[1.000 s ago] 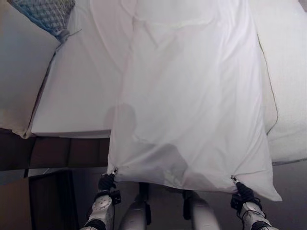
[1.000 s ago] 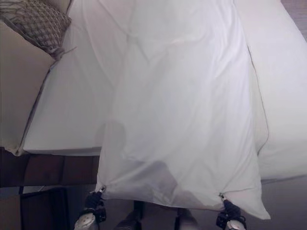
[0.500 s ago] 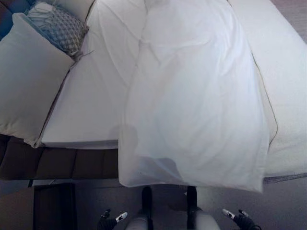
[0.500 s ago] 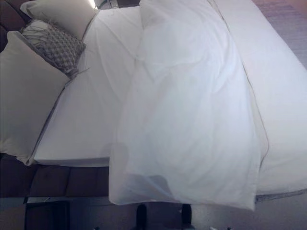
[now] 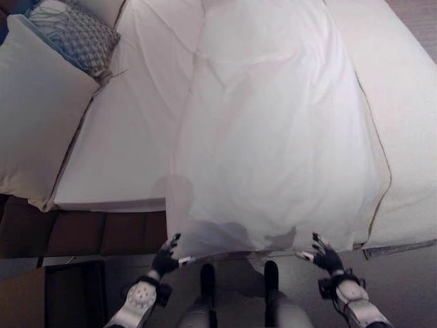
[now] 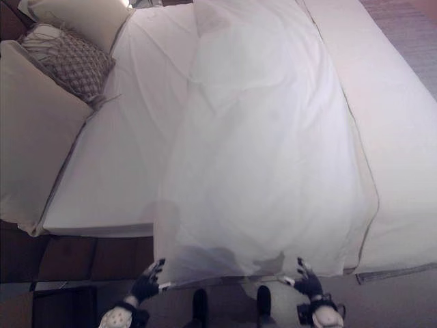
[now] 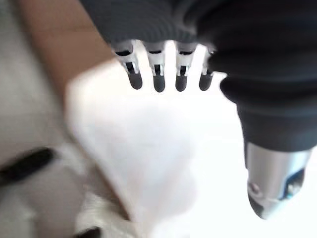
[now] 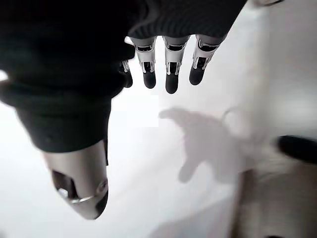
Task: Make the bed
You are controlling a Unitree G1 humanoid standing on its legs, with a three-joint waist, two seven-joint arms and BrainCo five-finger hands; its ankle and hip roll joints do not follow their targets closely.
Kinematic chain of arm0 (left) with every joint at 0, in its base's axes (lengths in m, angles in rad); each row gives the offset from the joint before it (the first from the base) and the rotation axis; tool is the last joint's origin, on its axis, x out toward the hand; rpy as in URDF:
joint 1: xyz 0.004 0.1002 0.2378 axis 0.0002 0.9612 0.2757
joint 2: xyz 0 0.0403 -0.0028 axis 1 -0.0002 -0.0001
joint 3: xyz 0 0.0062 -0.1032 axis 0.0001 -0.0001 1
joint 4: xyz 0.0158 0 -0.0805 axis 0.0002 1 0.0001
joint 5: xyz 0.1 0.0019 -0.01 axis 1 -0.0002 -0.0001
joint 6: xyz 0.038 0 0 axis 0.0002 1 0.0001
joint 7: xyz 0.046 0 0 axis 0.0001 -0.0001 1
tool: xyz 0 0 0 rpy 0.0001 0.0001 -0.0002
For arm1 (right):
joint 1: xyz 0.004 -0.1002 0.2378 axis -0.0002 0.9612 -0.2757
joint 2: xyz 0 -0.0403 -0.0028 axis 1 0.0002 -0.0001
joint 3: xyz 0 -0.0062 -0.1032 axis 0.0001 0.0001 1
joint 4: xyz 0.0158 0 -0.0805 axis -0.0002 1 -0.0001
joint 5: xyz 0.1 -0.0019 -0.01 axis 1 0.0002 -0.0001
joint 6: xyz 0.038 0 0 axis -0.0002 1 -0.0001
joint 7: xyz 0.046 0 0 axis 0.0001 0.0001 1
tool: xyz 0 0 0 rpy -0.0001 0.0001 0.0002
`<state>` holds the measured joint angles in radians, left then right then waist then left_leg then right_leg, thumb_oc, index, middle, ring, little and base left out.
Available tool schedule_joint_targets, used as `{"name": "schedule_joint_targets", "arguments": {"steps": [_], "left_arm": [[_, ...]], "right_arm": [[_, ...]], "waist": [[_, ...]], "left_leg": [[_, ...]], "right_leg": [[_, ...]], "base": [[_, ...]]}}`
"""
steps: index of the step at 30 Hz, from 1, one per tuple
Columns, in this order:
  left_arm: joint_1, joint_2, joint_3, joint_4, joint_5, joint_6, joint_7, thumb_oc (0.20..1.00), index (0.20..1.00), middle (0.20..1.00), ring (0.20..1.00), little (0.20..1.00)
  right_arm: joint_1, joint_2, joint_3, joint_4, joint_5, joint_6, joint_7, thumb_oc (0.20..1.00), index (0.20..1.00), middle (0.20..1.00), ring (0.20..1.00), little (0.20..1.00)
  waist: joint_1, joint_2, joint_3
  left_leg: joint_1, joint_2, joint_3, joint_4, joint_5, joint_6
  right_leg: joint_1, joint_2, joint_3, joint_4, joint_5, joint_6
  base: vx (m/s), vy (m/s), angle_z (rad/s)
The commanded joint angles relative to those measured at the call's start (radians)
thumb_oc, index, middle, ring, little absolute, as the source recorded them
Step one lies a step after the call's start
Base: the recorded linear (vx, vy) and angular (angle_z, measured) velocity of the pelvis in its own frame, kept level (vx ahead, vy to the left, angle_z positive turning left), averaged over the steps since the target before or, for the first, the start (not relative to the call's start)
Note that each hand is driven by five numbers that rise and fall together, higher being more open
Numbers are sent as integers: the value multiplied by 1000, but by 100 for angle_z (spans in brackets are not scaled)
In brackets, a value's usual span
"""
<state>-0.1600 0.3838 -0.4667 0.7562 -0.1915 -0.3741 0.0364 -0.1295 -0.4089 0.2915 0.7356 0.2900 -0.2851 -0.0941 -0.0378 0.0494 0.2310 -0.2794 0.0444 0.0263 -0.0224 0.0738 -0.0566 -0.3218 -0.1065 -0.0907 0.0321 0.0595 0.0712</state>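
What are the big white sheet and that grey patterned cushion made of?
The white sheet looks like thin matte woven cloth, probably cotton: it creases softly and drapes limply over the bed's edge. The patterned cushion seems a coarser textile with a raised lattice weave; the fibre cannot be told.

The top sheet (image 5: 273,137) is thin, smooth white cloth, matt and softly creased. At 3 o'clock the bedspread (image 5: 403,116) is heavier off-white cloth with a grainy weave. At 10 o'clock, a plain matt pillow (image 5: 34,116) lies beside a cushion (image 5: 75,34) of coarse, net-patterned fabric. The bed frame (image 5: 89,232) at 8 o'clock looks like dark panelled upholstery.
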Motion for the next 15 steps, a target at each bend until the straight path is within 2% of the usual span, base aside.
{"name": "schedule_joint_targets", "arguments": {"steps": [1, 2, 6, 7, 8, 9, 12, 15], "left_arm": [[-138, 6, -51, -35, -94, -46, -74, 1000, 1000, 1000, 1000, 1000], [-201, 6, -93, -67, -125, -44, -93, 1000, 1000, 1000, 1000, 1000], [-279, 5, -134, -87, -181, -26, -133, 1000, 1000, 1000, 1000, 1000], [-342, 0, -171, -84, -270, -4, -193, 1000, 1000, 1000, 1000, 1000], [-342, 0, -171, -84, -270, -4, -193, 1000, 1000, 1000, 1000, 1000], [-426, 6, -223, -76, -369, 32, -280, 1000, 1000, 1000, 1000, 1000], [-534, -12, -276, -40, -427, 64, -345, 1000, 1000, 1000, 1000, 1000], [-634, -38, -306, 9, -368, 48, -318, 1000, 1000, 1000, 1000, 1000]], "right_arm": [[-103, -27, 57, -47, 90, -52, 40, 1000, 1000, 1000, 1000, 1000], [-158, -32, 84, -50, 108, -50, 50, 1000, 1000, 1000, 1000, 1000], [-233, -32, 121, -59, 115, -41, 54, 1000, 1000, 1000, 1000, 1000], [-297, -34, 165, -51, 143, -28, 82, 1000, 1000, 1000, 1000, 1000], [-297, -34, 165, -51, 143, -28, 82, 1000, 1000, 1000, 1000, 1000], [-361, -43, 217, -60, 201, -8, 138, 1000, 1000, 1000, 1000, 1000], [-440, -39, 267, -36, 297, 21, 198, 1000, 1000, 1000, 1000, 1000], [-511, -28, 286, 16, 353, 37, 210, 1000, 1000, 1000, 1000, 1000]], "waist": [[3, -62, 62], [2, -60, 82], [0, -60, 107], [-1, -61, 126], [-1, -61, 126], [-6, -67, 148], [-15, -66, 167], [-22, -59, 180]], "left_leg": [[-44, -20, -7, 68, -30, -3], [-62, -20, -7, 82, -30, -4], [-88, -18, -4, 111, -34, -6], [-110, -21, 3, 137, -41, -5], [-111, -21, 3, 137, -41, -5], [-139, -21, 12, 170, -50, -5], [-193, -21, 18, 224, -62, -10], [-258, -23, 17, 272, -67, -19]], "right_leg": [[-23, -85, 42, 7, 49, 92], [-42, -84, 45, 23, 45, 87], [-71, -78, 50, 46, 44, 86], [-92, -75, 59, 56, 47, 84], [-92, -75, 59, 56, 47, 84], [-125, -69, 71, 77, 48, 84], [-174, -67, 77, 119, 37, 83], [-239, -66, 81, 169, 27, 79]], "base": [[-90, -1, -6], [-72, -2, -3], [-59, -11, -1], [-38, -4, -4], [-91, -6, -8], [-68, -2, -8], [-69, 3, -11], [-66, -2, 2]]}}
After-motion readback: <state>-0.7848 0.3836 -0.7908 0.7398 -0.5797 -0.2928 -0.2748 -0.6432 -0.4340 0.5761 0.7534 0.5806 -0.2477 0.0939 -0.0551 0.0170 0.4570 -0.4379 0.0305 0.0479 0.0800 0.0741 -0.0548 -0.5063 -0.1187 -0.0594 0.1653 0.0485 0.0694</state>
